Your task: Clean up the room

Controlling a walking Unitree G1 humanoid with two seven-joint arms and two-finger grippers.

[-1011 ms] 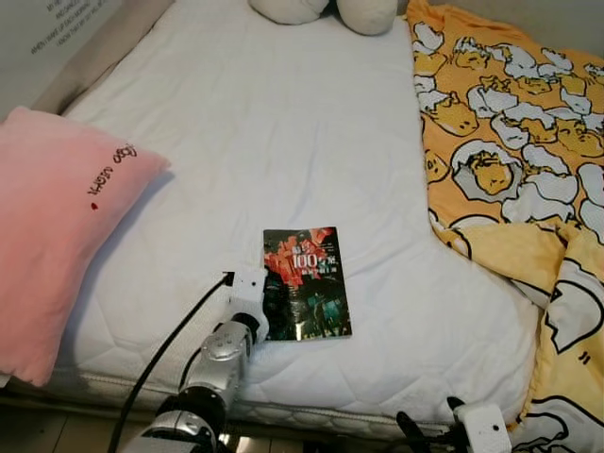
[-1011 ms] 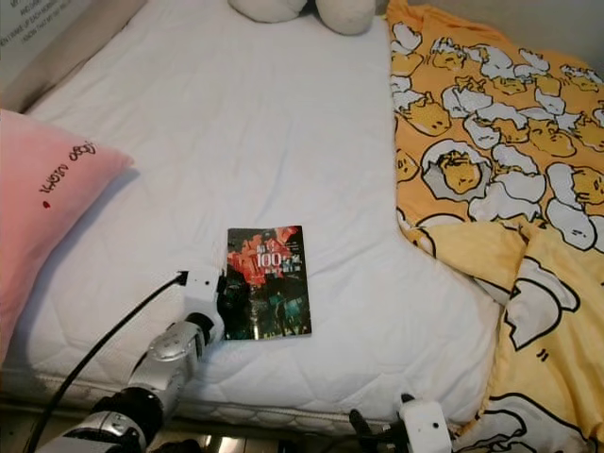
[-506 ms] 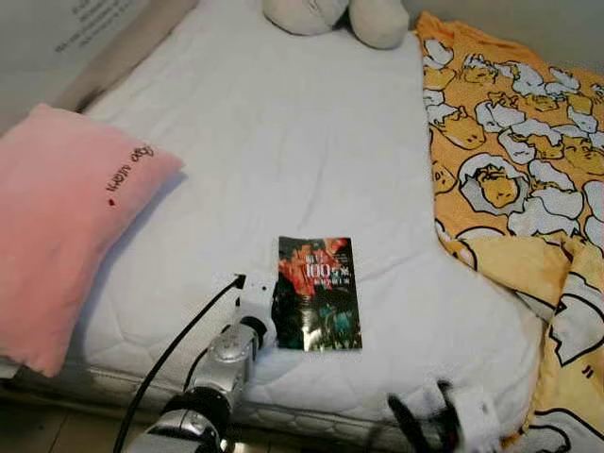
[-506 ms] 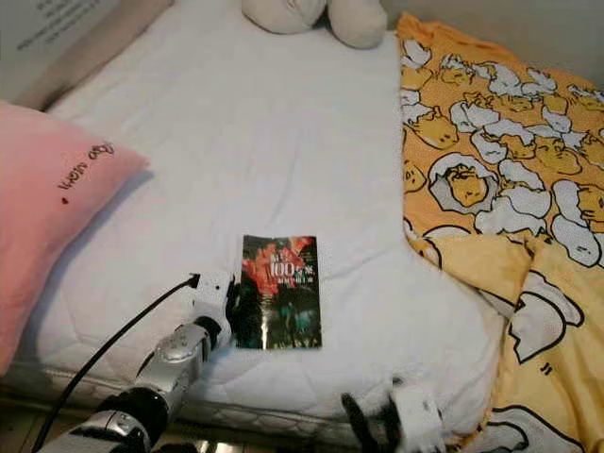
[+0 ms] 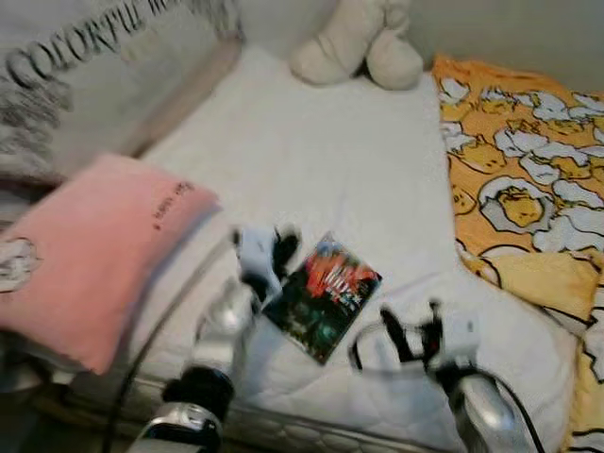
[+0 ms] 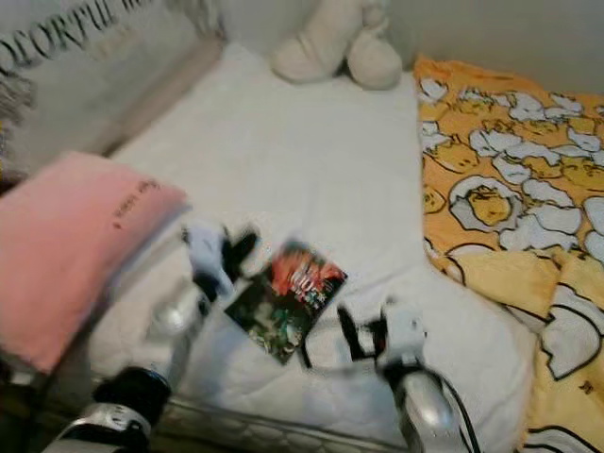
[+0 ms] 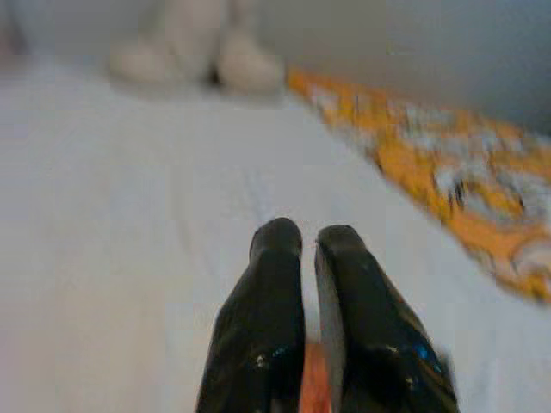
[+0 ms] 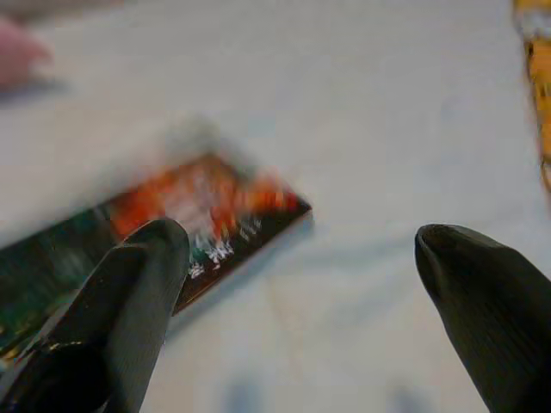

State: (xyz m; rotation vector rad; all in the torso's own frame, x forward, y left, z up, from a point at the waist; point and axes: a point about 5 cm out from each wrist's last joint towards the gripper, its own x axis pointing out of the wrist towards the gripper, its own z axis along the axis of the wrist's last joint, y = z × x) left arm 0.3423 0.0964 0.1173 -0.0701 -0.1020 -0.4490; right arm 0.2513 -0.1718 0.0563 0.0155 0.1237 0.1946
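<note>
A white mattress [image 5: 330,170] holds a dark, red-printed book [image 5: 323,296] near its front edge, lying askew. The left gripper [image 5: 269,260] sits at the book's 9 o'clock corner, fingers [image 7: 269,335] pressed together (contact unclear through blur). The right gripper [image 5: 411,332], at the book's 4 o'clock, is spread wide, holding nothing.
</note>
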